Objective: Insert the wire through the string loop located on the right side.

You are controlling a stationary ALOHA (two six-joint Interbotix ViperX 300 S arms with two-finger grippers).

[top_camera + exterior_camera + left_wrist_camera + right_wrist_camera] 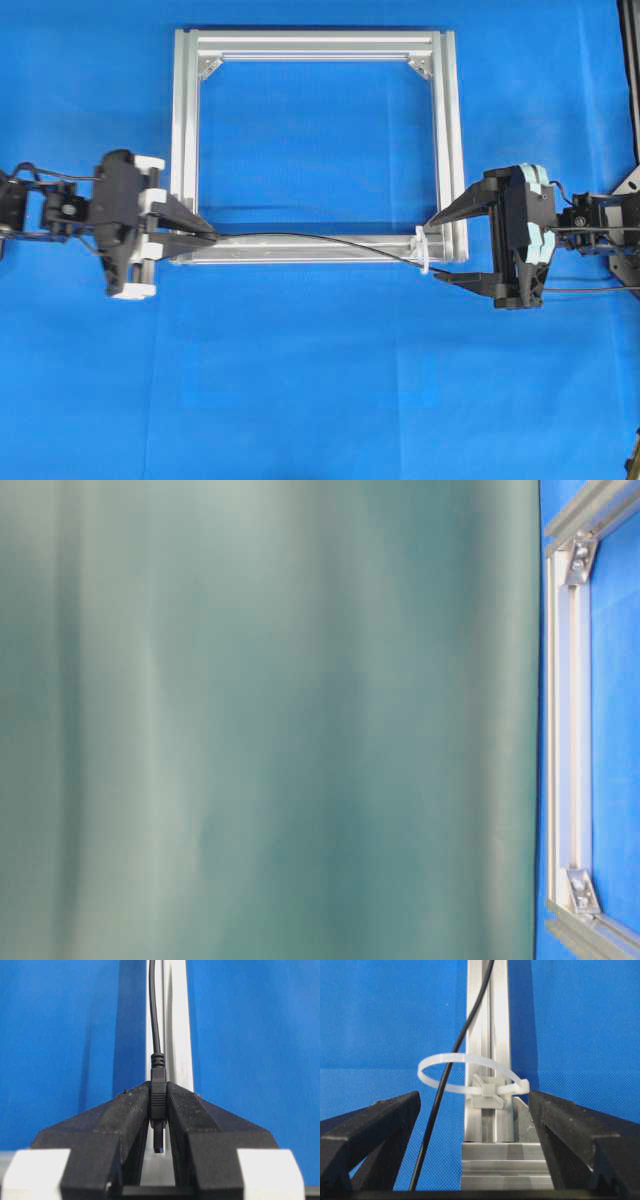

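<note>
Right wrist view: thin black wire (441,1085) threads white cable-tie string loop (470,1074); right gripper (472,1135) spread wide, should close squarely on wire; left gripper (159,1110) clamps plug.

No legible text, label, brand, number or sign on the aluminium frame (318,45), on the blue cloth (320,380) around it, or elsewhere in any view.

Matt aluminium frame (318,45), blue cloth (320,380)

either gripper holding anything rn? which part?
Left gripper is shut on the wire, clamping its plug end. Right gripper is open, holding nothing.
</note>
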